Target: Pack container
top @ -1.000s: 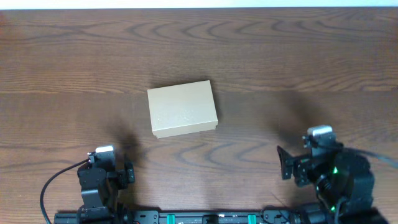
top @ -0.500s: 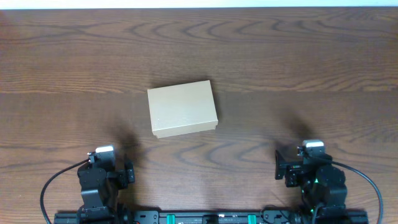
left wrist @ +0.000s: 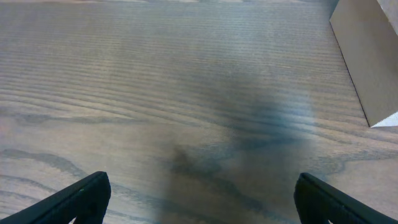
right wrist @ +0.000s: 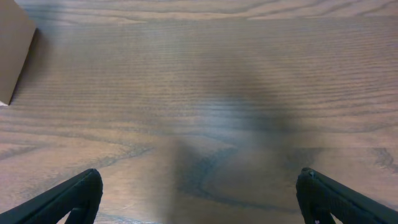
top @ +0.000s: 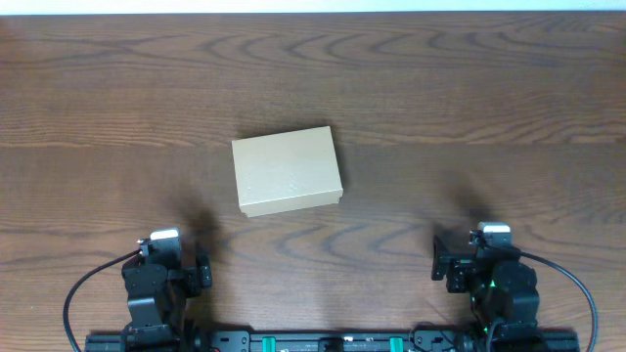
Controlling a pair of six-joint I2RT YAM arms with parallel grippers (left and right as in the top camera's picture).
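The container (top: 287, 170) is a plain tan cardboard box with its lid shut, lying on the wooden table near the middle. Its edge shows at the top right of the left wrist view (left wrist: 370, 56) and at the top left of the right wrist view (right wrist: 12, 50). My left gripper (left wrist: 202, 196) is open and empty, low at the table's front left (top: 166, 264). My right gripper (right wrist: 199, 196) is open and empty, low at the front right (top: 484, 259). Both are well short of the box.
The dark wood-grain table (top: 440, 88) spreads around the box. No tape rolls or other loose objects show. A black rail with green connectors (top: 333, 342) runs along the front edge between the two arm bases.
My right arm has drawn back toward the front edge and folded lower at its base. The left arm and the box have not moved.
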